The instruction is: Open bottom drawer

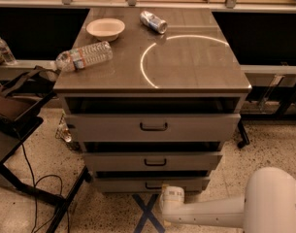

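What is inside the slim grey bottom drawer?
Only a dark gap shows above the slim grey metal bottom drawer front; its inside is hidden beneath the middle grey drawer. The white tool sits at that front, near the small black handle.

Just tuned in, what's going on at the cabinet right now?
The robot arm reaches in low from the right, its claw at the bottom drawer, beside the black handle. Whether it grips the handle is unclear. The drawer is not pulled out far. A bottle, bowl and can sit on top.
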`<state>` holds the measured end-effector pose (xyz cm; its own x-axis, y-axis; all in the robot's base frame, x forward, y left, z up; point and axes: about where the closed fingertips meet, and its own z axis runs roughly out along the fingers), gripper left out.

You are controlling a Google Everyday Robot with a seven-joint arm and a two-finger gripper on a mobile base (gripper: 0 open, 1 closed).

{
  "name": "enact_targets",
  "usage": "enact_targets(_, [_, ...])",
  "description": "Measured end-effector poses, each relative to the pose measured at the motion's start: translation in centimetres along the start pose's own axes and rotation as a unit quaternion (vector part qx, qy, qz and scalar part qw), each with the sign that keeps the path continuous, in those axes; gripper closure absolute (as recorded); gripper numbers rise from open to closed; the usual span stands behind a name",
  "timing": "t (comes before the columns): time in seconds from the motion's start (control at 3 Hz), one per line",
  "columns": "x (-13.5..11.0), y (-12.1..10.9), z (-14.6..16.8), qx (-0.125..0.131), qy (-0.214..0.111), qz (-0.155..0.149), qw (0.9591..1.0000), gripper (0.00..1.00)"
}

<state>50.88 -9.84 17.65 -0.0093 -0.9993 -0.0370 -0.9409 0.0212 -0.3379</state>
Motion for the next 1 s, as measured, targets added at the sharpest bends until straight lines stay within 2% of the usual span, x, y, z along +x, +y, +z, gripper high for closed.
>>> enact_targets(0.67, [-2.9, 1.7, 1.6, -0.017, -0.024, -0.027, 0.9992, 0.00])
enact_targets(1.0, [-4.2, 1.4, 2.4, -0.018, -0.033, -0.043, 0.9984, 0.00])
